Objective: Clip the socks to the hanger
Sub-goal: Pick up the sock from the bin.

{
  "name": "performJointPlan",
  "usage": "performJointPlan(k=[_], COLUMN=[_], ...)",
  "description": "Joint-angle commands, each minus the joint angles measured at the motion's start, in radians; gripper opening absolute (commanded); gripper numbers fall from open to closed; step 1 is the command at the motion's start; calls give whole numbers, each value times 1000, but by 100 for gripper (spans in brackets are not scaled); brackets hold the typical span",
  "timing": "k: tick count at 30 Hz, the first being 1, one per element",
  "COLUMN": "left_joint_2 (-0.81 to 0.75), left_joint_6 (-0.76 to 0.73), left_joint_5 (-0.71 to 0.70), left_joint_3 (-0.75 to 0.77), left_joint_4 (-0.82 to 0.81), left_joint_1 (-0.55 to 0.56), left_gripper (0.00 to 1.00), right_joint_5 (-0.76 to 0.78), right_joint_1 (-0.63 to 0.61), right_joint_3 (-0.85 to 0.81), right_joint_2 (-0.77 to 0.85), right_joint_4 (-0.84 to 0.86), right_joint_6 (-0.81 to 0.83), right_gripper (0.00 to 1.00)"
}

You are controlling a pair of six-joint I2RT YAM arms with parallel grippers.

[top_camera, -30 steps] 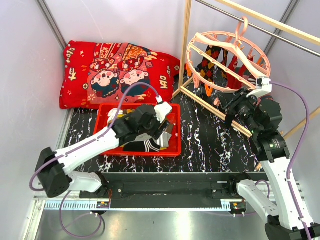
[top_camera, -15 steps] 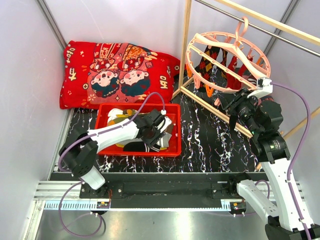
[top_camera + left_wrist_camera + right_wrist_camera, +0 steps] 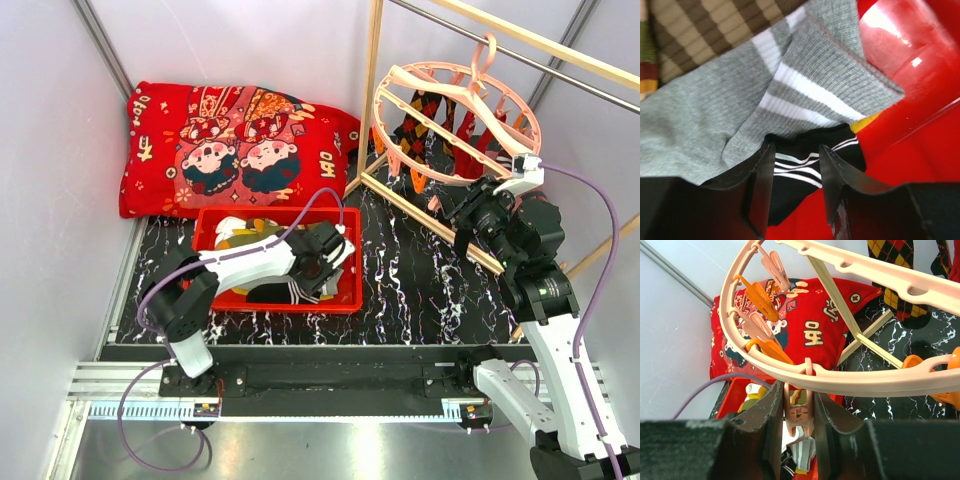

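Note:
My left gripper (image 3: 325,262) is down in the red bin (image 3: 210,218), open. In the left wrist view its jaws (image 3: 796,170) straddle a black sock with white stripes (image 3: 792,172). This sock lies under a grey sock with white stripes (image 3: 805,75), next to an olive-brown striped sock (image 3: 715,25). The pale-pink ring hanger (image 3: 400,72) hangs at the back right with argyle socks (image 3: 412,125) clipped on. My right gripper (image 3: 478,212) is under its near rim (image 3: 865,382), shut on a dangling pink clip (image 3: 799,412).
A red cartoon-print cushion (image 3: 230,140) lies behind the bin. Wooden rack poles (image 3: 372,90) frame the hanger, with a low wooden bar (image 3: 420,215) across the black marbled table. Orange clips (image 3: 760,297) hang on the ring's left. White walls enclose left and back.
My left gripper has moved lower inside the bin, onto the sock pile, with the arm folding back toward its base. The right arm has held still on the clip.

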State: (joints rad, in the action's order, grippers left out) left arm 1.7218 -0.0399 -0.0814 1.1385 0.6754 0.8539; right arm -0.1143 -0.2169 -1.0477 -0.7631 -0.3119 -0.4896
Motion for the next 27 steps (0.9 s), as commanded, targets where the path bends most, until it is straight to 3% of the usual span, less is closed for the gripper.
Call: performJointPlan(k=[1, 3, 7, 12, 20, 27], left_joint_2=[24, 33, 13, -111, -304, -407], left_joint_6=[14, 14, 14, 8, -24, -46], left_joint_5=[-29, -40, -47, -37, -78, -72], left_joint_3=[40, 41, 41, 50, 61, 27], left_joint_4=[18, 23, 38, 58, 43, -81], left_joint_1=[0, 0, 5, 8, -26, -52], left_gripper=[43, 38, 20, 0, 0, 0], right_joint_5=[25, 25, 27, 31, 35, 39], right_joint_1=[-1, -2, -1, -1, -2, -1], right_joint_3=[2, 2, -3, -3, -11, -14], right_joint_2=[7, 5, 2, 8, 13, 16], right_joint_4=[19, 19, 19, 19, 16, 13], right_joint_6=[17, 17, 20, 26, 36, 40], right_gripper=[0, 0, 0, 0, 0, 0])
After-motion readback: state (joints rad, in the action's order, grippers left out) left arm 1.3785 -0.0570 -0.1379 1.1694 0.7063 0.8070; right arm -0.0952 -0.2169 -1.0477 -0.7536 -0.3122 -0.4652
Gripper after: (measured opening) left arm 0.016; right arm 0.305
